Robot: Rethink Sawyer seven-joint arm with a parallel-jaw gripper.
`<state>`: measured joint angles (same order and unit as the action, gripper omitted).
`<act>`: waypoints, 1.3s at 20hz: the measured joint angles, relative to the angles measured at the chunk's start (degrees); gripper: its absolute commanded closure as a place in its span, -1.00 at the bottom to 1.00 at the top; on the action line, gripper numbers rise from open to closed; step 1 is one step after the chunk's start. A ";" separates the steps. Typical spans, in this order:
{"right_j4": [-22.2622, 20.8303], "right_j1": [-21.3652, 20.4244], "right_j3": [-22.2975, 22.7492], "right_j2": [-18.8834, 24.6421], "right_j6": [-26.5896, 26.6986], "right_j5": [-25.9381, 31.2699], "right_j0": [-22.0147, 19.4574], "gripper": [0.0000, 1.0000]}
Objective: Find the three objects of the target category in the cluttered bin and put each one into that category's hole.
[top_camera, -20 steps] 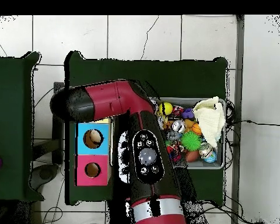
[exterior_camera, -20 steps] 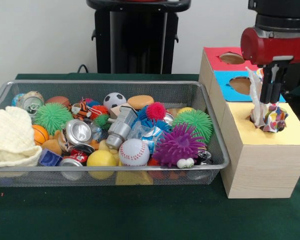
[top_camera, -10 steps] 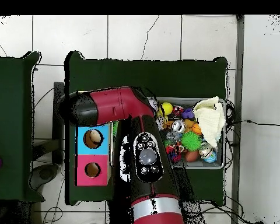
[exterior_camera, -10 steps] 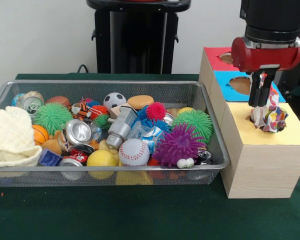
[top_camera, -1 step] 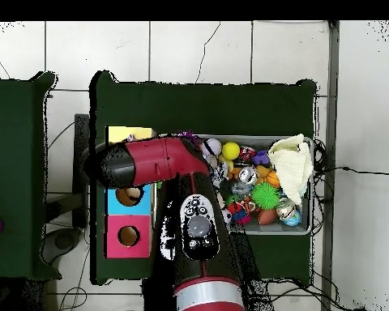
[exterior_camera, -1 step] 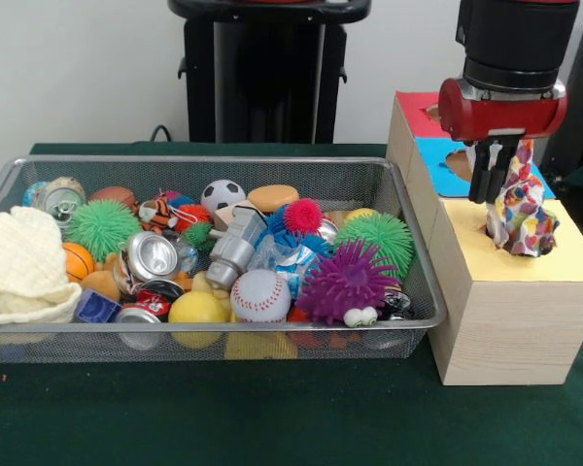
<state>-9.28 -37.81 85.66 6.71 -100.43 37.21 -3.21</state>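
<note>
**A:** Patterned cloth: location?

**B:** It stands bunched in the hole of the yellow section of the wooden sorting box. Its lower part sits in the opening; its upper part rises to a point beside the gripper.

**A:** State of the fingers?

**B:** The dark fingers hang just left of the cloth's peak, above the yellow section. They are closed; I cannot tell whether they touch the cloth.

**A:** Box layout?

**B:** Three coloured tops in a row: yellow nearest the front camera, blue behind it, red farthest. In the overhead view the arm crosses the box, covering part of the blue section; the red section's hole is exposed.

**A:** Bin contents?

**B:** The wire mesh bin sits on the green tabletop beside the box. It holds a baseball, a purple spiky ball, a green spiky ball, a soccer ball, crushed cans and a cream knitted cloth at the left end.
</note>
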 measured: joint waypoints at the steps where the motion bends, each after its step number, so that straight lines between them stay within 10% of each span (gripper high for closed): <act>1: 0.18 0.00 0.17 -0.24 0.00 -0.09 0.19 1.00; 26: 7.91 0.09 1.07 -7.61 0.00 -0.17 7.40 1.00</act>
<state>-1.37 -37.72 86.74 -0.90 -100.43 37.04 4.19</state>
